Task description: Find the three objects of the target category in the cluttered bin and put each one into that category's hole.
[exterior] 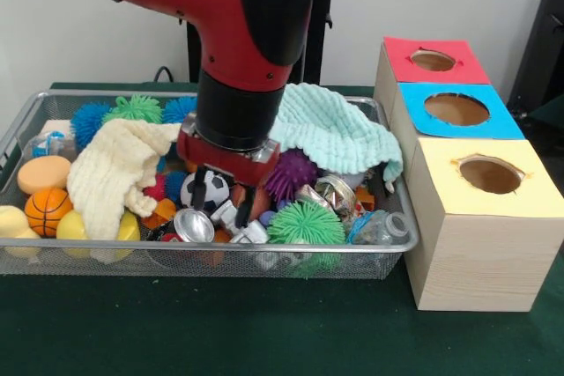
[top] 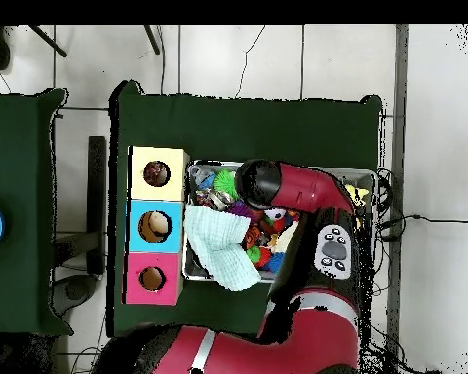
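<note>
No text, label, brand, number or sign can be read on anything in either view.

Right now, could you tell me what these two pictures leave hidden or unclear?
- Front view: the hand is just above the toys; whether it grips anything is unclear.
- Overhead view: the arm covers the hand and the middle of the wire bin.
- Both views: whatever lies under the mint cloth and cream cloth.
- Front view: hole contents in the boxes.
</note>
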Controlling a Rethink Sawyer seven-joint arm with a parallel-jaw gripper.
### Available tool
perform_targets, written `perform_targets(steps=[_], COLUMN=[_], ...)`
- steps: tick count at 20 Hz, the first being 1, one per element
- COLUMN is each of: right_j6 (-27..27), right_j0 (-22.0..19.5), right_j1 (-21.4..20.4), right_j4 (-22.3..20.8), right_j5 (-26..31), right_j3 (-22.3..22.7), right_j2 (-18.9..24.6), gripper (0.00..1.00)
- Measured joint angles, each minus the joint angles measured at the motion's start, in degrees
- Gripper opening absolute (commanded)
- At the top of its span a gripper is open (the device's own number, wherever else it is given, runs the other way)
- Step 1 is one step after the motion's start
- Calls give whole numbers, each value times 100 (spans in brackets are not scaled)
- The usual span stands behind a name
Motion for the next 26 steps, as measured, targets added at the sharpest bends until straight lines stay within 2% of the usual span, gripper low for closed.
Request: perform_targets(steps=[10,26], right_j6=[0,0], right_j0=[166,527], right_j1=[-104,-111], right_j4=[0,5], right_j5=[-1,-1], right_j3=[249,256], right_j2=[98,119], gripper=[100,100])
